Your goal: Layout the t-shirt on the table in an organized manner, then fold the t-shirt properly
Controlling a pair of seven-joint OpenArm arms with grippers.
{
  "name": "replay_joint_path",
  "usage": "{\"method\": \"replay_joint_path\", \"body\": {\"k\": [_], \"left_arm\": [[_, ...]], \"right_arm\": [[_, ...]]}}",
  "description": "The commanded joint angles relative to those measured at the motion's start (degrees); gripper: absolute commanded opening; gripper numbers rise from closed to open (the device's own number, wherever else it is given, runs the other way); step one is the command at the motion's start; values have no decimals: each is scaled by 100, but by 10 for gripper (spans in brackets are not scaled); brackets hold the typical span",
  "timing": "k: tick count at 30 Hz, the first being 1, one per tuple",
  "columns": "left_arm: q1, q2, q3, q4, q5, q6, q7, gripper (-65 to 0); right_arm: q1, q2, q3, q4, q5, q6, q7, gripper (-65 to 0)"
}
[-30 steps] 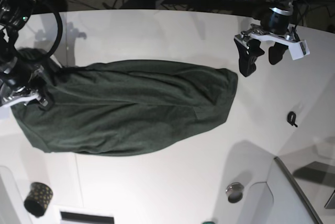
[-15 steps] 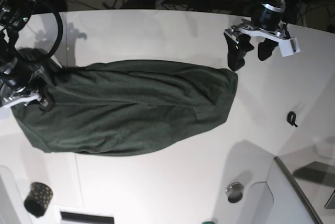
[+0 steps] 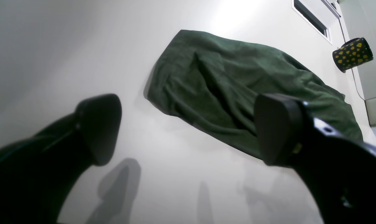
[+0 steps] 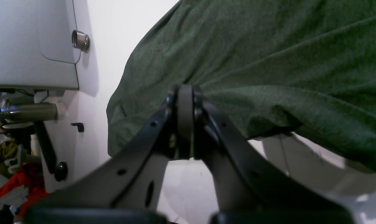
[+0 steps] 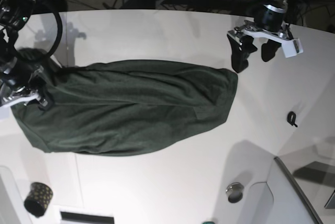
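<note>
The large dark green soft-fabric t-shirt point(image 5: 125, 110) is seen lying across the middle-left of the wide glossy white counter point(image 5: 172, 182) as one long rumpled bundle — not spread flat, with lengthwise folds visible in the left wrist view point(image 3: 237, 90).

The right end effector point(image 5: 37, 98) is seen closed but empty above the t-shirt at its end on the base view's left; in the right wrist view the black jaws are pressed together point(image 4: 184, 118) with green cloth lying below and beyond them. The fabric there lies on the counter.

The left end effector point(image 5: 254, 51) is held wide open above the counter, just beyond the opposite end of the t-shirt near the curved far edge; nothing is gripped. In the left wrist view both black fingers point(image 3: 97, 124) are spread well apart over bare counter, the shirt's near end lying between and beyond them.

Also noted on the counter: a black cup with yellow dots point(image 5: 37, 199) near the front corner on the base view's left, a small round metal fitting point(image 5: 235, 192) near the front, and a small black clip point(image 5: 292, 118) on the base view's right — all well apart from the shirt.
</note>
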Motion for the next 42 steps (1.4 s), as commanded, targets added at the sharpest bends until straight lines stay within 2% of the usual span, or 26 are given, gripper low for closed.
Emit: {"method": "replay_joint_path", "body": {"k": [1, 5, 9, 12, 34, 39, 42], "left_arm": [[35, -70, -245, 75, -11, -25, -194, 0], [71, -61, -658, 57, -11, -25, -167, 0], [44, -61, -447, 101, -11, -25, -176, 0], [35, -78, -394, 101, -2, -25, -185, 0], [79, -105, -429, 382, -2, -25, -185, 0], [88, -105, -429, 365, -2, -25, -185, 0], [53, -105, -421, 391, -2, -25, -185, 0]], "right_arm": [[4, 157, 37, 116, 85, 47, 88, -648], [-93, 271, -6, 107, 120, 47, 317, -648], [-101, 166, -253, 124, 76, 47, 440, -648], [-31, 280, -428, 133, 85, 47, 440, -648], [-40, 307, -402, -157, 85, 38, 475, -648], [83, 395, -411, -438, 76, 38, 985, -648], [444, 597, -402, -772, 120, 11, 897, -648]]}}
